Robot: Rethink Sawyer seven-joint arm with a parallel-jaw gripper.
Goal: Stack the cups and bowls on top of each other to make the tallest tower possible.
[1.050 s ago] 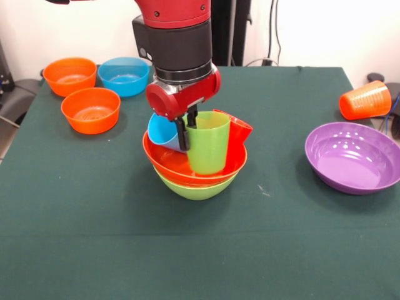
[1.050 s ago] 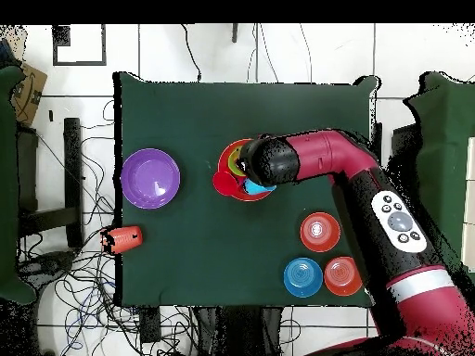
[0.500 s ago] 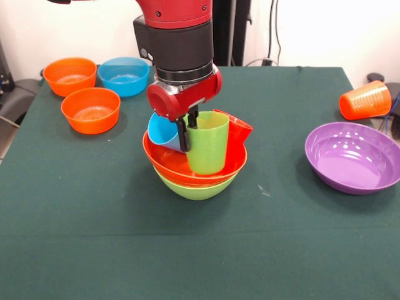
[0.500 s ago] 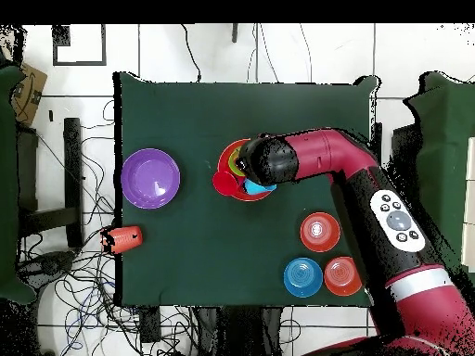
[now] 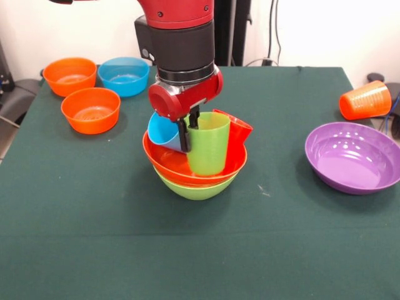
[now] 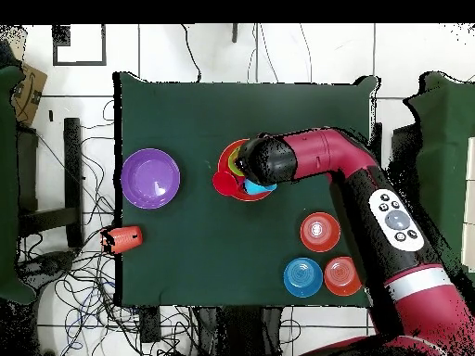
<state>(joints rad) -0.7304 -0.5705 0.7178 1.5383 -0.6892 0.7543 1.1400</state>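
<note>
Dark green cloth covers the table (image 5: 94, 206), with white wall behind and cables trailing off the far corners. Near the middle stands the tower (image 5: 195, 169): a large lime green bowl (image 5: 195, 189) at the base, an orange-red bowl (image 5: 172, 164) nested in it, and three cups inside that. The lime green cup (image 5: 207, 142) stands upright at the front, the red cup (image 5: 238, 139) leans just behind it, and the light blue cup (image 5: 162, 132) lies tilted toward the bowl's rim.

The gripper (image 5: 188, 131) is lowered over the pile, its dark fingers (image 5: 184, 135) straddling the rim of the lime green cup, one outside the wall and one inside, pinching it.

Judged step: placing or adjusting the lime green cup within the bowls. The next move calls for either a clean release without tipping the cup, or a straight lift clear of the red cup touching it. The three cups sit side by side and not nested, so little height is gained yet.

Unused pieces: two small orange bowls (image 5: 91, 110) and a small blue bowl (image 5: 125, 76) grouped at one corner, well apart from the pile; a purple bowl (image 5: 353, 157) and an orange cup (image 5: 365, 100) on its side near the opposite edge.

Overhead, the arm (image 6: 320, 165) covers most of the tower, so the cups' footing cannot be confirmed. The inner finger is largely hidden by the cup wall.
</note>
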